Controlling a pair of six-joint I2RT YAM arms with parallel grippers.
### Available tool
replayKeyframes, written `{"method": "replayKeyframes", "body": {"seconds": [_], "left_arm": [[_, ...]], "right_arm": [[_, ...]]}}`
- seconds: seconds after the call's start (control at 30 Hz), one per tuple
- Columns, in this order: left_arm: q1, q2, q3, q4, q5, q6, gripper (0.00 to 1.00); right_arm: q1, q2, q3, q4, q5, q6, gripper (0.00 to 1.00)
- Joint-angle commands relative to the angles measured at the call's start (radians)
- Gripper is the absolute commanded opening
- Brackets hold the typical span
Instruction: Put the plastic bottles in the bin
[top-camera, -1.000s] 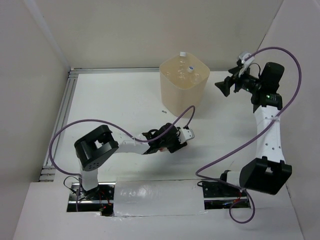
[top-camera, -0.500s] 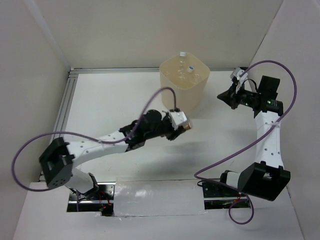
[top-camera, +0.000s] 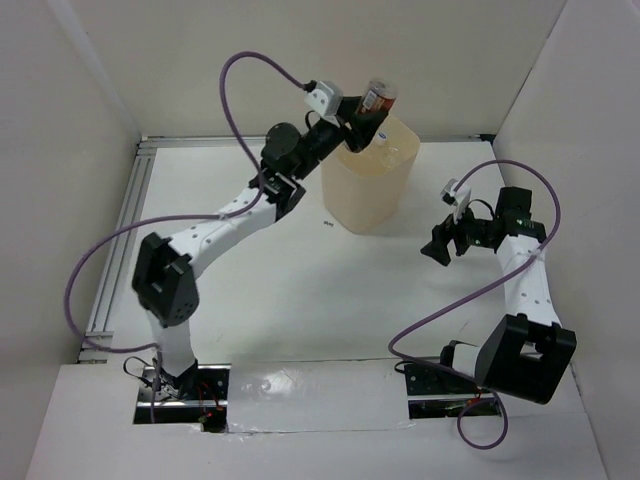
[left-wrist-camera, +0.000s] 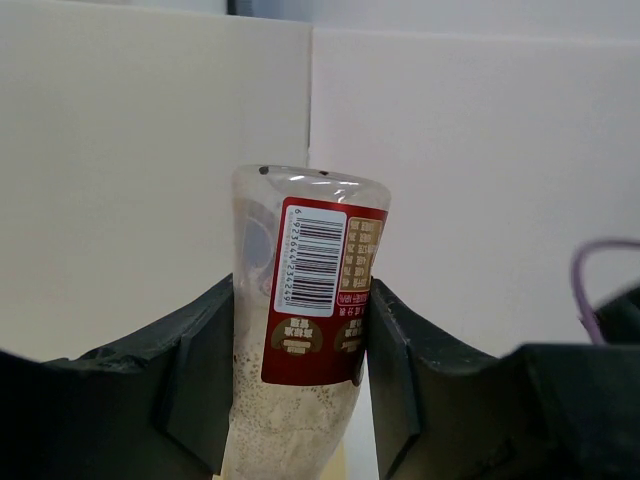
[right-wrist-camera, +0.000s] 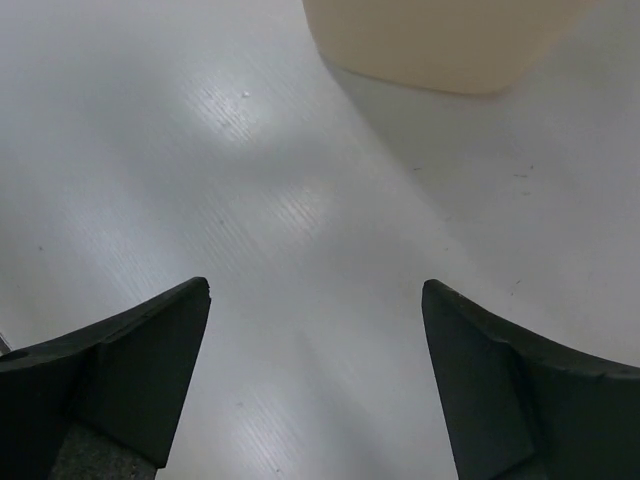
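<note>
With your left pincer (left-wrist-camera: 300, 305) clamping the red-label bottle (left-wrist-camera: 312, 270) high above the bin (top-camera: 368, 192) and your right pincer (right-wrist-camera: 315, 300) gaping empty, a drop could have struck the rim and bounced out.

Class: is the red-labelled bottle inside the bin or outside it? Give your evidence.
Outside. The red-labelled bottle is clamped in the left pincer, held up in the air by the rim of the bin, not yet released into it.
</note>
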Motion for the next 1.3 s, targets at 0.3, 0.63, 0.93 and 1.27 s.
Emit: {"method": "replayKeyframes", "body": {"seconds": [0.3,0.63,0.93,1.27], "left_arm": [[0.061,0.364,0.404,-0.041,-0.107,-0.117,0.76],[0.070,0.144,0.244,-0.099,-0.015,-0.104,0.99],[0.042,-0.493,-0.533,-0.283,0.027,0.010,0.99],[0.168,-1.146,-1.126,-0.569,-0.085,-0.025,0.99]], "right_arm": [[0.003,-0.047,-0.049,-0.022,0.033,-0.039,1.00],[0.003,-0.037,-0.060,0.008,0.062,0.117,1.00],[-0.037,-0.070,-0.080,0.129,0.253,0.449,1.00],[-0.048,-0.140,-0.112,0.241,0.312,0.588,1.00]]}}
